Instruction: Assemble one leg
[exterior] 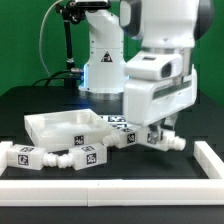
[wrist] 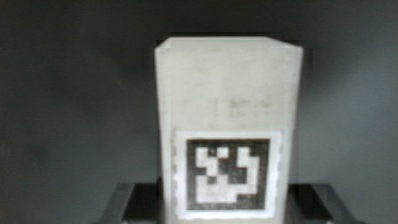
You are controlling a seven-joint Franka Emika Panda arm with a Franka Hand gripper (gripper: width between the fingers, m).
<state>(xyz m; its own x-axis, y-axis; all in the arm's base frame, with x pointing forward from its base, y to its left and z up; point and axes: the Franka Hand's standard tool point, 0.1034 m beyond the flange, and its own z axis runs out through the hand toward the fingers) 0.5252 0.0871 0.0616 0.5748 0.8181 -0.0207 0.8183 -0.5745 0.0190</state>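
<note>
My gripper [exterior: 160, 134] is shut on a leg [exterior: 173, 141], a chunky white peg with a tag, and holds it just above the black table at the exterior view's right. In the wrist view the leg [wrist: 228, 110] fills the middle and points away from the camera. Its tag faces the camera, and dark fingers [wrist: 143, 202] press on both sides of it at my gripper [wrist: 228, 206]. The large white tabletop panel [exterior: 40, 128] lies to the exterior view's left of the gripper. Three more legs lie near it: two in front [exterior: 24, 155] [exterior: 86, 156] and one beside it [exterior: 123, 138].
A white raised border runs along the table's front [exterior: 100, 186] and the exterior view's right side [exterior: 210, 158]. Part of the marker board [exterior: 114, 122] shows behind the panel. The robot's base [exterior: 100, 60] stands at the back.
</note>
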